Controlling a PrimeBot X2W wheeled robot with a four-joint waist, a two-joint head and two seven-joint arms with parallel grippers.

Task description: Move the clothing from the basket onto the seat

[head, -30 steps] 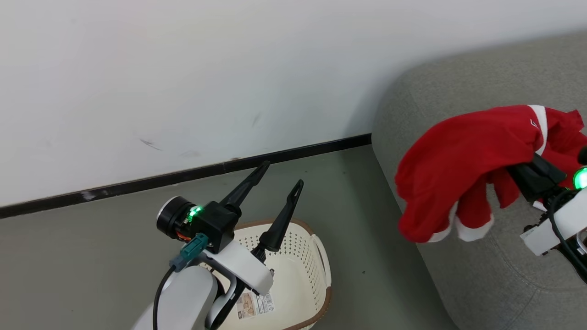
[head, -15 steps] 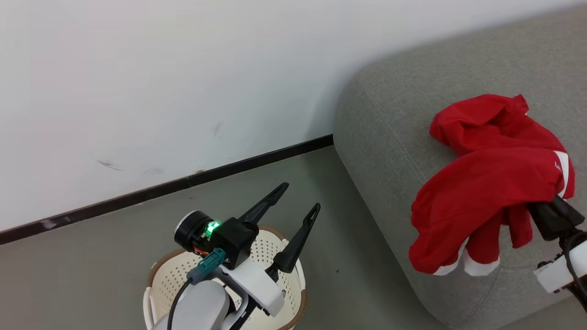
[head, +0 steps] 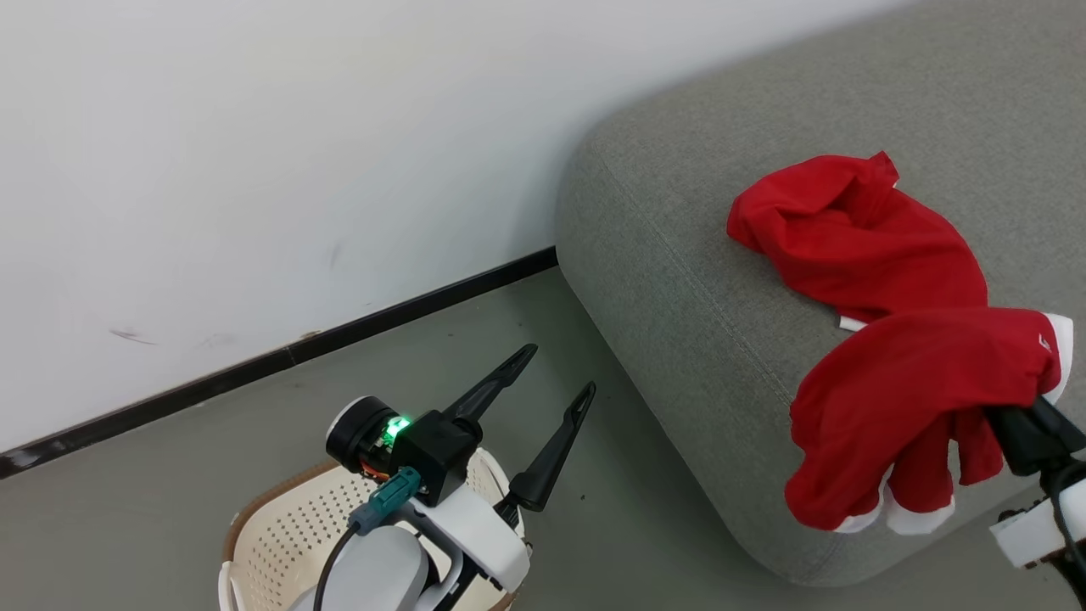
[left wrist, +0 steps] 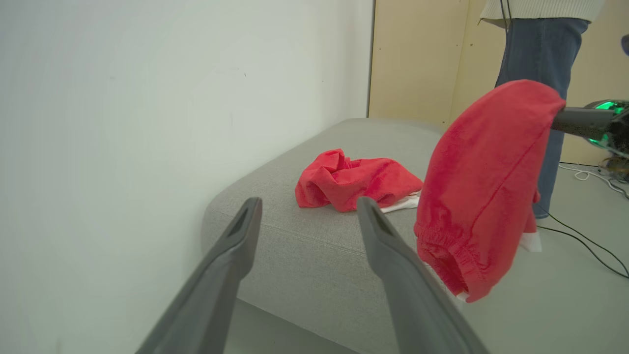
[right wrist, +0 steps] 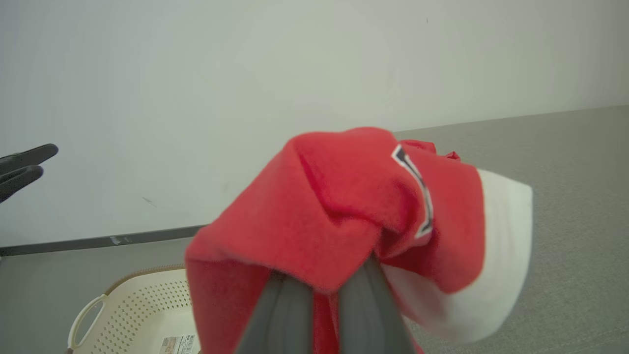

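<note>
Pinching a fold of the red garment [head: 899, 407] between fingers pressed together, the right gripper [right wrist: 322, 290] held the cloth in the air at the near edge of the seat [head: 679, 255], probably so it could be let down beside the other garment [head: 848, 238], which lay crumpled on the cushion. The left gripper [head: 559, 368] hung above the basket [head: 280, 535], fingers spread wide with nothing between them, seemingly parked out of the way. The head view gave the layout, though not whether the hanging cloth touched the cushion. The left wrist view showed it drooping below the seat's top, with a person's legs [left wrist: 545, 49] beyond. The right wrist view showed the white cuff [right wrist: 501, 265] and the basket's label [right wrist: 179, 344].
</note>
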